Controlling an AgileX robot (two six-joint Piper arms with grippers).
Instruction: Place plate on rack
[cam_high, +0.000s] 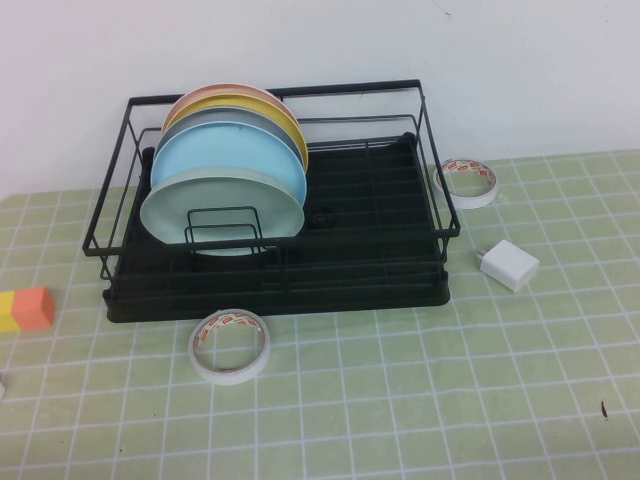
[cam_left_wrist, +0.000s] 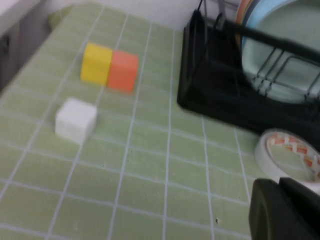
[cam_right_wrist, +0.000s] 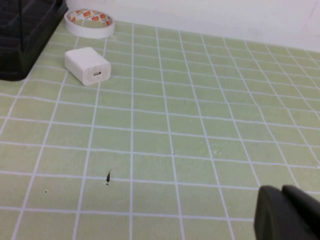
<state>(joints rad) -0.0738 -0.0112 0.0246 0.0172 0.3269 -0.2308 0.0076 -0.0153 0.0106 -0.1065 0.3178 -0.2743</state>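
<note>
The pale mint-green plate (cam_high: 222, 210) stands upright at the front of a row of plates in the black wire rack (cam_high: 380, 262), with sky-blue, grey, yellow and pink plates behind it. The left wrist view also shows the plate (cam_left_wrist: 287, 50) and the rack (cam_left_wrist: 210, 95). My left gripper (cam_left_wrist: 281, 200) is shut and empty, well above the table near a tape roll in front of the rack. My right gripper (cam_right_wrist: 281, 210) is shut and empty over bare table right of the rack. Neither arm shows in the high view.
A tape roll (cam_high: 229, 346) lies in front of the rack and another (cam_high: 467, 181) at its right. A white charger (cam_high: 508, 265) lies right of the rack. An orange-and-yellow block (cam_high: 24, 309) sits at the left, a white cube (cam_left_wrist: 75, 120) near it.
</note>
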